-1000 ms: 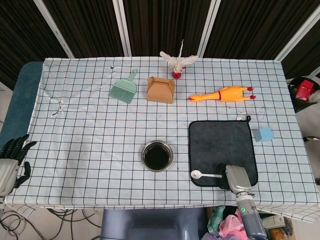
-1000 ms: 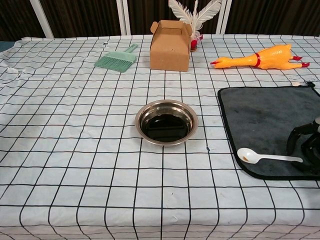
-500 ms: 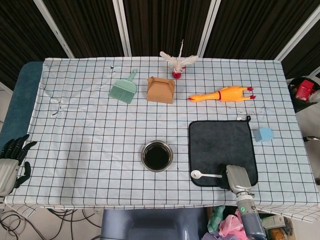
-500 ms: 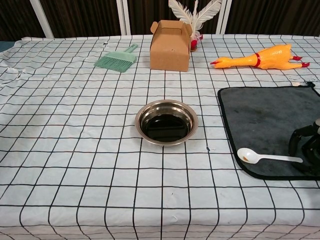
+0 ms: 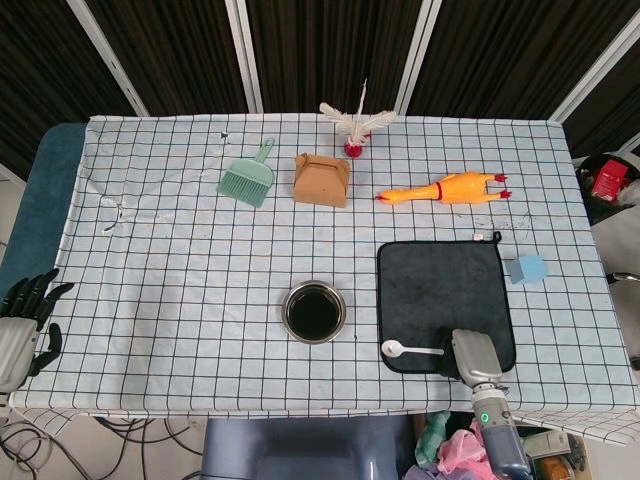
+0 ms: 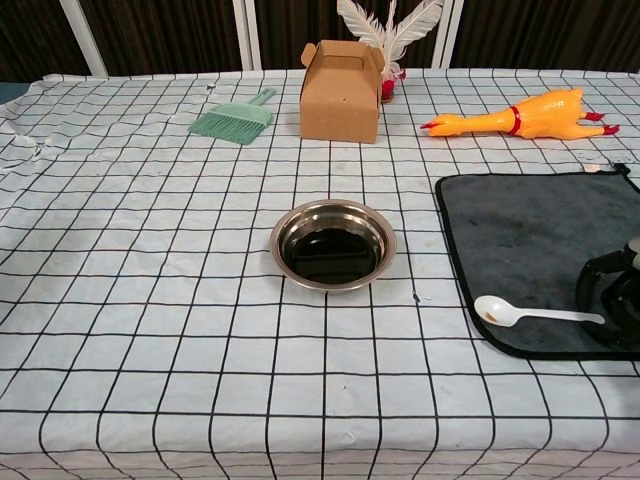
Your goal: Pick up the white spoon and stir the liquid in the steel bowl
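Observation:
The white spoon (image 5: 410, 350) (image 6: 530, 315) lies flat on the near edge of a dark grey mat (image 5: 445, 280) (image 6: 530, 230), its bowl pointing left. My right hand (image 5: 460, 360) (image 6: 610, 300) is at the end of the handle, dark fingers arched over it. Whether they grip the handle cannot be told. The steel bowl (image 5: 314, 311) (image 6: 332, 244) holds dark liquid and stands left of the mat. My left hand (image 5: 25, 320) rests off the table's left edge, fingers apart and empty.
Along the far side lie a green brush (image 5: 247, 180), a brown carton (image 5: 321, 179), a feather shuttlecock (image 5: 355, 128) and a rubber chicken (image 5: 445, 188). A blue cube (image 5: 527, 268) sits right of the mat. The table's near edge runs just below the spoon.
My right hand's fingers have closed slightly over the end of the spoon's handle. The spoon and the left hand have not moved.

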Tool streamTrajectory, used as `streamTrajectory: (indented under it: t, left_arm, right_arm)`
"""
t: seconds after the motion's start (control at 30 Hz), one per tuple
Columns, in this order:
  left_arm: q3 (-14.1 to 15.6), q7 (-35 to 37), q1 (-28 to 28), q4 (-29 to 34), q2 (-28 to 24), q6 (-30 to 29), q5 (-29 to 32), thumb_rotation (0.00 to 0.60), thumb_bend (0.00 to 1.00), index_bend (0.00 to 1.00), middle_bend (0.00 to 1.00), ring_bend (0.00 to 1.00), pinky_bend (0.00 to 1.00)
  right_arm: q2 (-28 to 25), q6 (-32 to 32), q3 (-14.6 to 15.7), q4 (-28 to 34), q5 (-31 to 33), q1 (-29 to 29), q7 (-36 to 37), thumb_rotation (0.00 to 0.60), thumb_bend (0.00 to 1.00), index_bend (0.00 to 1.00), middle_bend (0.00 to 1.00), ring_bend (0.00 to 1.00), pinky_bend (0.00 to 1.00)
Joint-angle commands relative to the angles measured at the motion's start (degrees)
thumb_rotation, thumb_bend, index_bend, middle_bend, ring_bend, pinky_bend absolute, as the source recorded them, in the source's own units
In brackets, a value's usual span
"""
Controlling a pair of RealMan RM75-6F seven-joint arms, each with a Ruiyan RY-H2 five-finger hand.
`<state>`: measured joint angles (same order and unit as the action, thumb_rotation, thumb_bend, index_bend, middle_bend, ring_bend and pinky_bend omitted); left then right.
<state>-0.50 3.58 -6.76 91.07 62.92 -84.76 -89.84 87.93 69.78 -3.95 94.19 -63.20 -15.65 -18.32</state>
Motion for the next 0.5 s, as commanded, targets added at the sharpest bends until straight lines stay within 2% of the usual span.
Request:
streamTrajectory:
  t: [0.03, 0.5]
  left_arm:
    - [0.0, 0.0, 0.0, 0.0, 0.0, 0.0, 0.0, 0.600, 0.73, 0.15, 0.00, 0.00, 0.00]
    - [0.0, 0.0, 0.0, -0.1, 0.0, 0.0, 0.0, 0.600, 0.73, 0.15, 0.00, 0.00, 0.00]
  right_arm:
    - [0.0, -0.1, 0.0, 0.0, 0.0, 0.0, 0.0, 0.600, 0.35, 0.55, 0.78, 0.91, 0.95]
    - [0.2, 0.1, -0.2, -0.6, -1.6, 0.1, 1.4, 0.600, 0.38, 0.58, 0.78, 0.92, 0.95]
